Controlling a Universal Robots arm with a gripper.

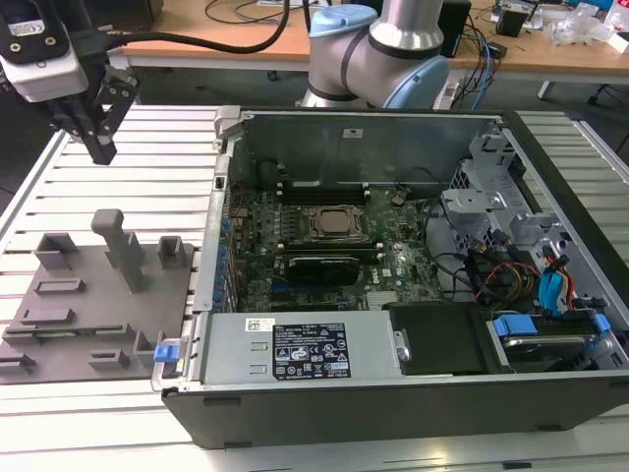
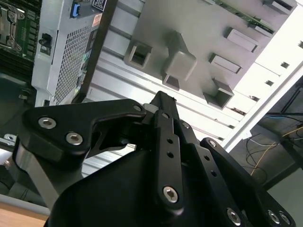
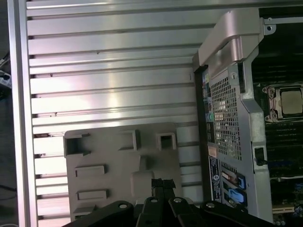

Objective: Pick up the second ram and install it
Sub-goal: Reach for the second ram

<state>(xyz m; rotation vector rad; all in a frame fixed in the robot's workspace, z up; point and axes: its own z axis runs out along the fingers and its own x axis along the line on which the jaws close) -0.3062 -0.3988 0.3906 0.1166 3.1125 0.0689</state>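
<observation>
You're looking at a slatted aluminium table (image 1: pixel 128 157) with an open PC case (image 1: pixel 393 403) lying on it, taking up most of the exterior view's right. The pale arm (image 1: pixel 403 29) rises behind the case. Inside the case the motherboard (image 1: pixel 393 265) faces up, with the processor socket (image 1: pixel 336 222) near its middle.

Beside the case, at the exterior view's left, a grey holder plate (image 1: pixel 88 295) lies flat on the table. It carries one tall post (image 1: pixel 123 246) and several low blocks (image 1: pixel 59 288).

Your gripper (image 1: pixel 102 152) hangs at the exterior view's upper left, over bare slats and raised well clear of the plate. It touches nothing. In both wrist views the black fingertips come together at one point — see the second wrist view (image 2: pixel 163 98) and the first wrist view (image 3: pixel 163 182). The jaws look closed, w/ nothing between them.

The second ram (image 2: pixel 244 15) is not in the gripper. In the second wrist view it appears as a thin green strip on the holder plate, past the low blocks and on the side away from the post — well apart from the fingertips and outside the case. Approx. where it sits in the exterior view, you can't make it out with certainty.
</observation>
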